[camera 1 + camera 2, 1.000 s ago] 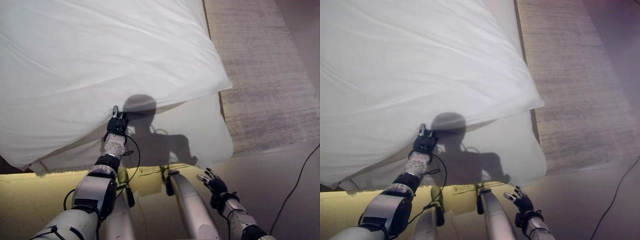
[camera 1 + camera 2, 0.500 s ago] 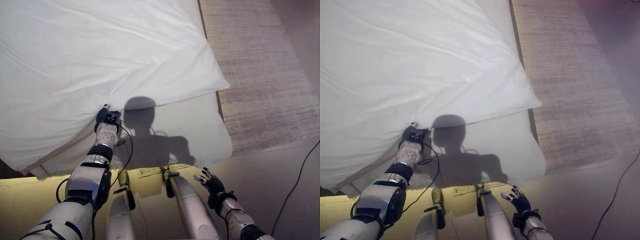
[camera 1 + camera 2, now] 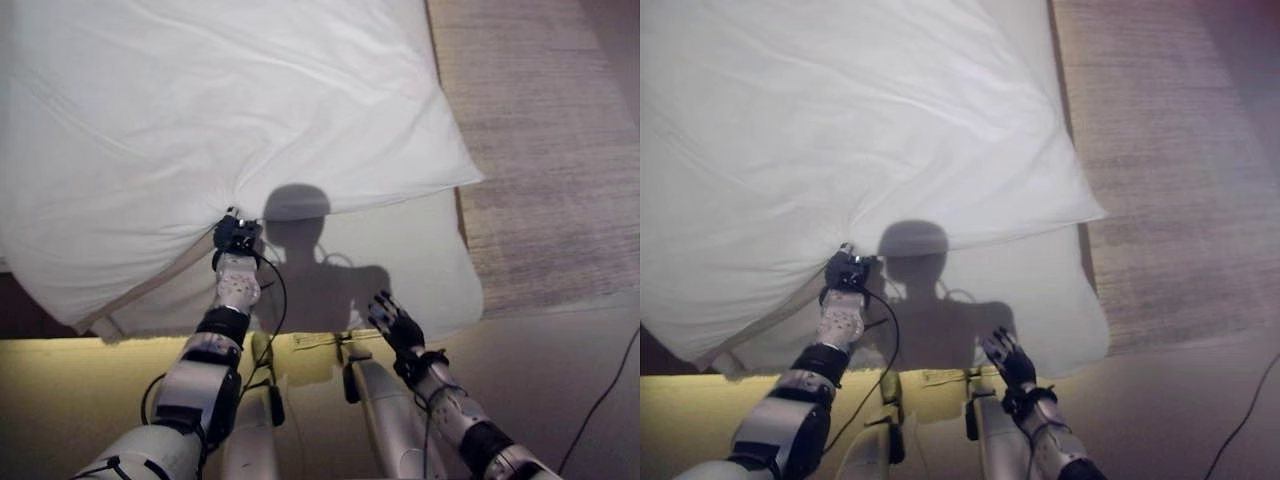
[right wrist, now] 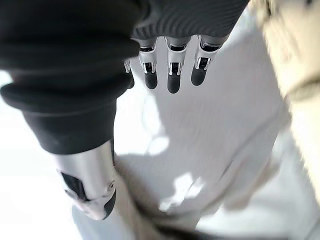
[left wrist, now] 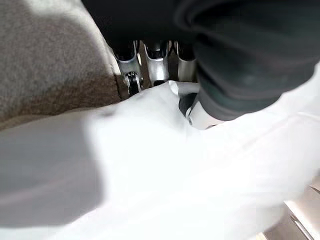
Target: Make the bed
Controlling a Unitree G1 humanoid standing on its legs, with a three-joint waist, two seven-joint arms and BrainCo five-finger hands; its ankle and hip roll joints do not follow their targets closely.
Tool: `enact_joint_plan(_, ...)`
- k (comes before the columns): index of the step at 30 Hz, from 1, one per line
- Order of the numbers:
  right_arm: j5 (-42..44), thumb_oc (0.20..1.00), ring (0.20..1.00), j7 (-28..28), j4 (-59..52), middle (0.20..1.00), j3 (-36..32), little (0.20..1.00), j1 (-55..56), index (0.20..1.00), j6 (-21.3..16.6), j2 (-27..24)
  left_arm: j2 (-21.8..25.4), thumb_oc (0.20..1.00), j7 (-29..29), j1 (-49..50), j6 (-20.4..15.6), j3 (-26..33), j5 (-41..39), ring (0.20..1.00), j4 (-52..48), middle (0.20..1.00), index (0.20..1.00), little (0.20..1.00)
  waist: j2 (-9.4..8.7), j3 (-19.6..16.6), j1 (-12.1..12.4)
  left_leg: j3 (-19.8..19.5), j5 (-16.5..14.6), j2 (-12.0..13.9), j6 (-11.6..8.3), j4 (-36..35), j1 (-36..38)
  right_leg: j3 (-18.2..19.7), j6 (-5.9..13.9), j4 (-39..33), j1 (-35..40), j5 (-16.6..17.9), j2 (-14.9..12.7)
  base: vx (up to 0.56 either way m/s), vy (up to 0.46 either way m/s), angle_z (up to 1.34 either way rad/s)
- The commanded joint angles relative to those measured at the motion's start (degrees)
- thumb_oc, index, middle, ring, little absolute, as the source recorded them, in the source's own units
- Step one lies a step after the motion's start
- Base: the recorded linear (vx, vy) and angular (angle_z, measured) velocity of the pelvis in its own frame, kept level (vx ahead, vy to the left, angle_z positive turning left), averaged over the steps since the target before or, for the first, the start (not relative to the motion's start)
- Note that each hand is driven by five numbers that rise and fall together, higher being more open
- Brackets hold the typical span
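Bedding fills the upper left: a plump white pillow (image 3: pixel 230 120) lies across the bed, its near edge bunched where the left hand (image 3: pixel 236 237) pinches the cloth between curled fingers (image 5: pixel 131 80) and thumb. Under it, a flat white sheet (image 3: pixel 400 260) covers the mattress corner. Further right, the right hand (image 3: pixel 395 322) hovers over the sheet's edge, fingers (image 4: pixel 172 75) straight, holding nothing. Beige woven carpet (image 3: pixel 540 150) lies beyond.
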Motion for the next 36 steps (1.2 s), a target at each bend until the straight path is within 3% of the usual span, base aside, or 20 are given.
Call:
enact_joint_plan(1,12.8,1.0,1.0,5.9,-1.4,1.0,0.8,1.0,-1.8,1.0,3.0,4.0,0.2,0.2,-4.3,-0.6,-4.3,-2.6,0.6,0.2,-9.2,0.2,0.2,0.2,0.74,-1.2,0.8,-2.2,1.6,-1.9,0.4,-1.1,-3.0,1.9,2.95,-1.7,2.2,2.0,-0.6,-0.01,-0.002,0.13)
enact_joint_plan(8,22.5,1.0,1.0,5.9,-3.2,1.0,0.7,1.0,-7.9,1.0,5.3,6.9,-0.1,0.2,-3.0,2.2,-4.7,-6.2,3.1,0.2,-20.1,0.2,0.2,0.2,2.07,-0.7,3.4,-4.3,3.2,-2.8,0.26,-3.8,-2.2,0.0,2.74,-2.4,3.0,1.9,-1.1,0.01,-0.015,0.24)
enact_joint_plan(11,27.4,1.0,1.0,2.2,-5.9,1.0,-0.2,1.0,-10.1,1.0,2.7,8.7,1.1,0.2,-3.1,4.6,-3.9,-8.1,4.2,0.2,-26.8,0.2,0.2,0.2,2.23,-0.5,4.6,-5.1,2.9,-2.9,0.54,-3.1,-2.5,-0.7,2.57,-1.4,3.0,1.3,-1.1,0.01,-0.006,0.12)
enact_joint_plan(15,28.6,1.0,1.0,1.7,-7.0,1.0,-0.9,1.0,-10.6,1.0,1.8,8.9,1.3,0.2,-3.1,5.2,-3.7,-8.3,4.2,0.2,-28.0,0.2,0.2,0.2,2.25,-0.4,4.6,-5.4,2.7,-3.1,0.55,-2.7,-2.6,-0.8,2.52,-0.9,3.0,1.0,-1.2,0.01,-0.002,0.08)
enact_joint_plan(16,30.7,1.0,1.0,-0.5,-9.6,1.0,-3.5,1.0,-12.6,1.0,-1.8,9.6,2.1,0.2,-2.3,6.1,-4.2,-8.8,5.3,0.2,-30.3,0.2,0.2,0.2,2.7,-0.4,5.0,-5.8,2.4,-3.4,0.54,-1.9,-3.2,-1.2,2.55,0.0,2.8,0.4,-1.5,0.01,0.006,0.09)
enact_joint_plan(17,30.7,1.0,1.0,-0.5,-9.6,1.0,-3.5,1.0,-12.6,1.0,-1.8,9.6,2.1,0.2,-2.2,6.1,-4.2,-8.8,5.3,0.2,-30.3,0.2,0.2,0.2,2.71,-0.5,5.0,-5.9,2.4,-3.4,0.54,-1.9,-3.2,-1.2,2.55,0.0,2.7,0.4,-1.5,0.02,0.033,0.12)
enact_joint_plan(21,32.2,1.0,1.0,-4.0,-14.0,1.0,-8.4,1.0,-15.4,1.0,-8.5,9.6,3.7,0.2,-1.1,8.8,-4.3,-7.6,6.3,0.2,-33.1,0.2,0.2,0.2,3.52,-0.7,5.6,-5.5,1.5,-3.8,0.94,-0.3,-4.0,-1.4,2.78,0.7,2.1,0.3,-2.2,0.02,0.051,0.1)
enact_joint_plan(24,32.1,1.0,1.0,-4.1,-14.1,1.0,-8.4,1.0,-15.4,1.0,-8.5,9.6,3.7,0.2,-1.1,8.8,-4.3,-7.6,6.3,0.2,-33.2,0.2,0.2,0.2,3.52,-0.8,5.6,-5.5,1.5,-3.8,0.94,-0.3,-4.1,-1.4,2.78,0.7,2.0,0.2,-2.1,0.01,0.023,0.03)
enact_joint_plan(25,31.6,1.0,1.0,-6.9,-15.8,1.0,-11.3,1.0,-16.1,1.0,-11.8,8.9,4.1,0.2,-0.7,10.4,-3.8,-7.4,6.9,0.2,-34.7,0.2,0.2,0.2,3.8,-1.0,5.7,-5.3,1.0,-4.0,1.1,-0.3,-3.9,-1.2,2.89,0.0,2.5,0.1,-2.3,0.02,0.044,0.01)
enact_joint_plan(28,31.3,1.0,1.0,-7.4,-16.3,1.0,-12.0,1.0,-16.2,1.0,-12.3,8.6,4.3,0.2,-0.7,11.0,-3.6,-7.3,7.1,0.2,-35.3,0.2,0.2,0.2,3.85,-1.3,5.7,-5.3,1.3,-4.0,1.18,-0.4,-4.2,-1.1,2.88,-0.3,2.2,0.5,-2.2,0.01,0.025,0.0)
enact_joint_plan(34,29.5,1.0,1.0,-14.2,-14.3,1.0,-15.8,1.0,-17.0,1.0,-15.0,7.6,5.7,0.2,-0.8,13.0,-2.6,-6.7,7.7,0.2,-37.9,0.2,0.2,0.2,3.86,-1.7,6.1,-5.0,1.1,-4.0,1.55,-0.6,-4.3,-0.6,2.9,-1.2,2.2,1.0,-2.3,0.0,0.006,0.0)
enact_joint_plan(36,28.0,1.0,1.0,-20.2,-8.2,1.0,-19.1,1.0,-20.1,1.0,-13.7,5.7,8.0,0.2,-1.1,15.4,-1.6,-5.5,7.4,0.2,-40.6,0.2,0.2,0.2,4.08,-1.8,6.6,-4.7,0.9,-4.1,1.61,-0.5,-4.4,-0.3,2.95,-1.2,2.0,1.1,-2.3,0.0,0.0,0.0)
